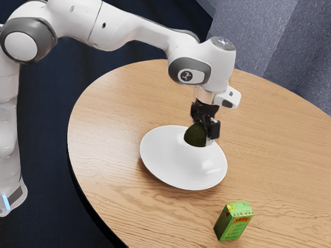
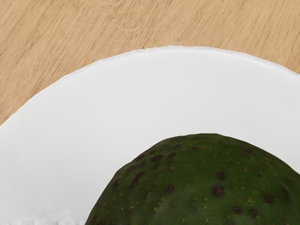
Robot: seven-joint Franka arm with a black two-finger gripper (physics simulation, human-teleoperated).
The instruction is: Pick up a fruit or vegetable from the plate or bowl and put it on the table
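In the exterior view, the avocado (image 1: 195, 135) is at the white plate (image 1: 170, 168), a little to one o'clock from the middle of it, and inside its outline. The black gripper (image 1: 206, 135) is very close to the avocado, at the one o'clock to two o'clock side of it, and it points down to the plate. If the claw is apart, or if it is clamped on the avocado, I cannot tell from these pictures. Also I cannot tell if the avocado is touching the plate or is a little above it. The wrist view shows the avocado large and near to the hand, with dark green skin and small brown spots; behind it are the white surface of the plate and its curved rim, and beyond the rim is the wood of the table (image 1: 103, 113). The white arm (image 1: 124, 26) enters the exterior view from ten o'clock and bends down over the plate. A green carton (image 1: 234, 221) stands on the table, near the plate but apart from it, toward five o'clock from the plate's middle.
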